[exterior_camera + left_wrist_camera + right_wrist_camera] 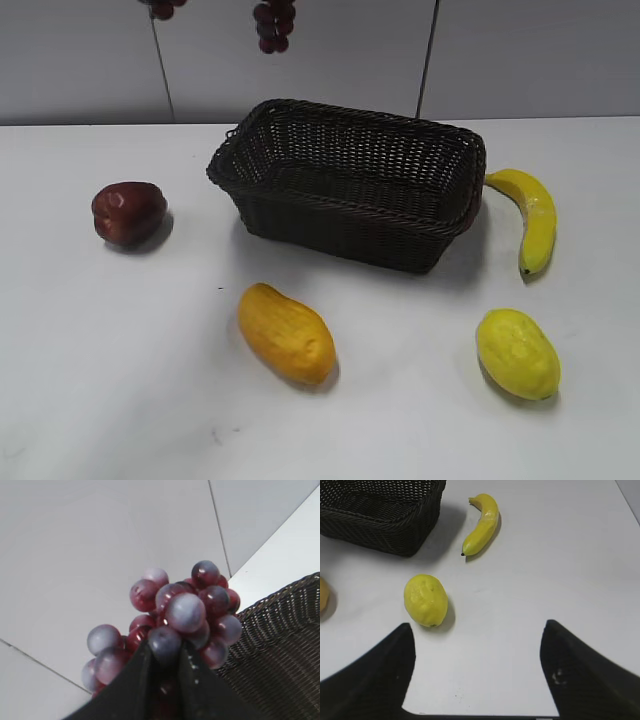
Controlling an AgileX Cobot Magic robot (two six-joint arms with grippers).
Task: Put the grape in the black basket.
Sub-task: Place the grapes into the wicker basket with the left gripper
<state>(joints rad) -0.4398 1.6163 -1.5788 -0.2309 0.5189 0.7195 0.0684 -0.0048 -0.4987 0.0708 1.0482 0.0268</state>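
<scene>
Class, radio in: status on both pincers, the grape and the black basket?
Left pincer shut on grape, held above black basket. Right pincer open, empty. Basket empty; nothing in the way.

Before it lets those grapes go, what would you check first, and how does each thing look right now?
1. Grip on the grapes: ok. The left gripper is shut on the bunch in the left wrist view.
2. Grapes lifted off the table: ok. They hang at the top of the exterior view.
3. Grapes directly over the black basket: cannot tell. The wrist view shows only its rim beside them.
4. Room in the basket: ok. Nothing lies inside.
5. Right gripper out of the way: ok. It is open over the table near the lemon.
</scene>
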